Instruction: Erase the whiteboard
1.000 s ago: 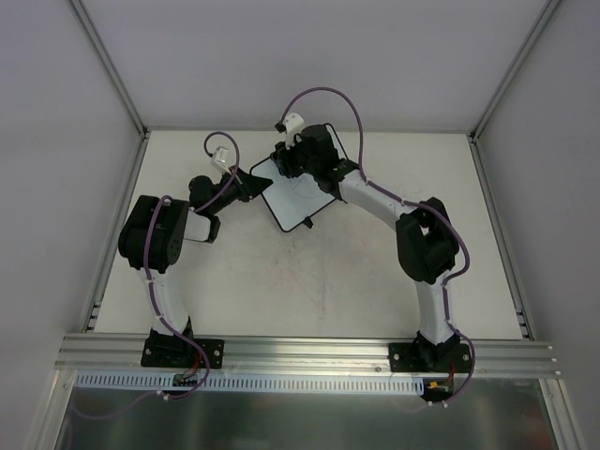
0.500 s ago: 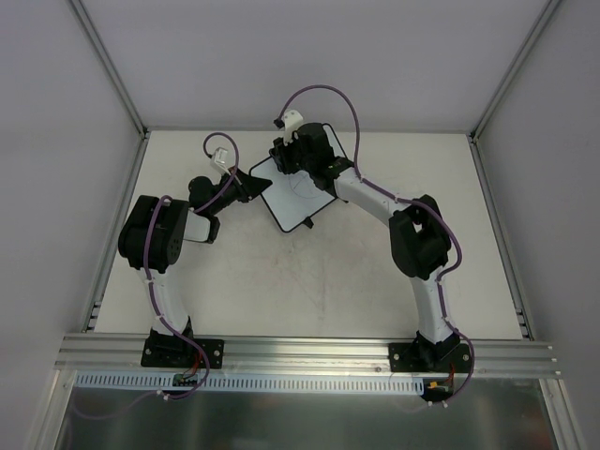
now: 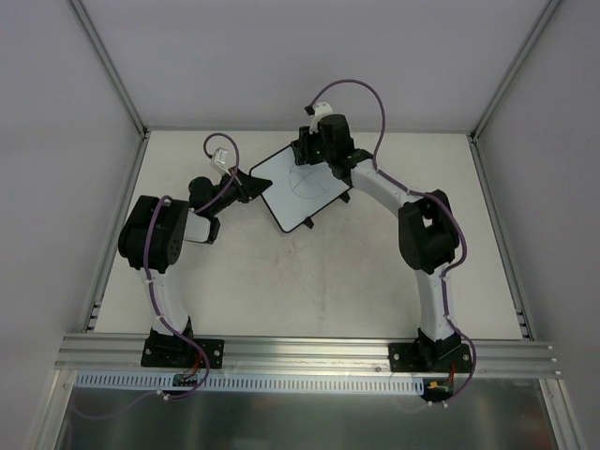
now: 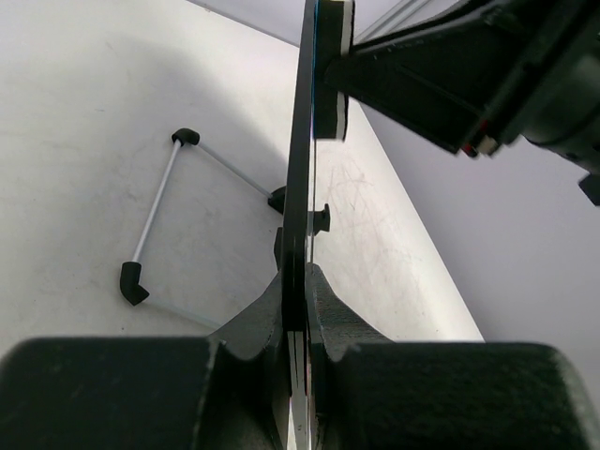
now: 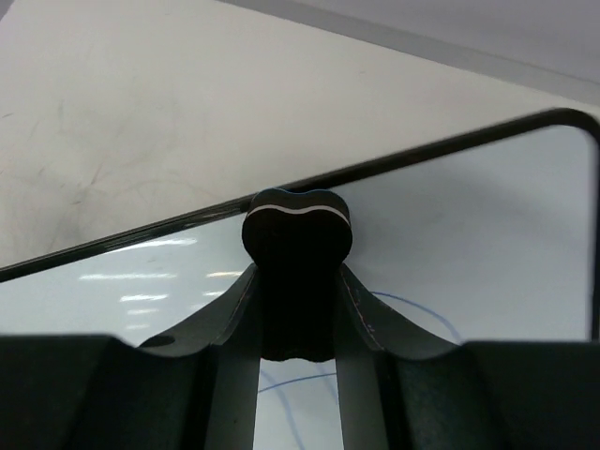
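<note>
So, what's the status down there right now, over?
Left end effector shut on whiteboard edge. Right end effector shut on eraser, against whiteboard's far edge. Blue marks not yet erased. Nothing seen blocking.

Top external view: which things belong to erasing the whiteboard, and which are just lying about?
In the job: whiteboard; black eraser; right claw, holding the eraser; left claw, clamping the whiteboard's edge.
Just there: table; purple cables; aluminium rail.
</note>
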{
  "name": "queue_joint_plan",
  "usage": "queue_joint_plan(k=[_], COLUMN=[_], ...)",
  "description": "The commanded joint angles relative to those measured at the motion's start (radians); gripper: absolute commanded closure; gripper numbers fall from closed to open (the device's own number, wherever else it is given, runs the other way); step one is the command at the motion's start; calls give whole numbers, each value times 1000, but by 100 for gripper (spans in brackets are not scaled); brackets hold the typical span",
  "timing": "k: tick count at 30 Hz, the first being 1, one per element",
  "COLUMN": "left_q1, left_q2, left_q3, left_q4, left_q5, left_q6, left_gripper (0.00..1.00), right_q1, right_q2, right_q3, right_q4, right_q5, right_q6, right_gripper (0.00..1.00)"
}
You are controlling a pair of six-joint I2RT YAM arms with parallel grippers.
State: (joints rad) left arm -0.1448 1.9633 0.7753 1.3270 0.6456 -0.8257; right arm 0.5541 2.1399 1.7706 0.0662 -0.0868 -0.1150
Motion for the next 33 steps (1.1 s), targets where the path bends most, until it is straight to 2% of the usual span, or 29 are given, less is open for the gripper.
queue_joint_plan(k=[1, 11, 21, 26, 33], left_q1=[-2, -2, -2, -4, -4], left_q2=[-7, -14, -9, -7, -9], left_q3=[-21, -28, -27, -25, -27], left_q4=[354, 354, 354, 354, 354], left_q5=[15, 14, 15, 16, 20], left_q6=[96, 100, 99, 97, 97], left_gripper=[100, 100, 100, 100, 100], right_q1=[-80, -177, -200, -165, -37], right_q2=[20, 60, 66, 38, -1], right_q3=[-5, -39, -71, -86, -122], right_q4=[-23, -109, -88, -31, 55], right_q5=[50, 194, 145, 127, 110], right_q6=[106, 185, 224, 178, 71], right_gripper=[100, 100, 100, 100, 100])
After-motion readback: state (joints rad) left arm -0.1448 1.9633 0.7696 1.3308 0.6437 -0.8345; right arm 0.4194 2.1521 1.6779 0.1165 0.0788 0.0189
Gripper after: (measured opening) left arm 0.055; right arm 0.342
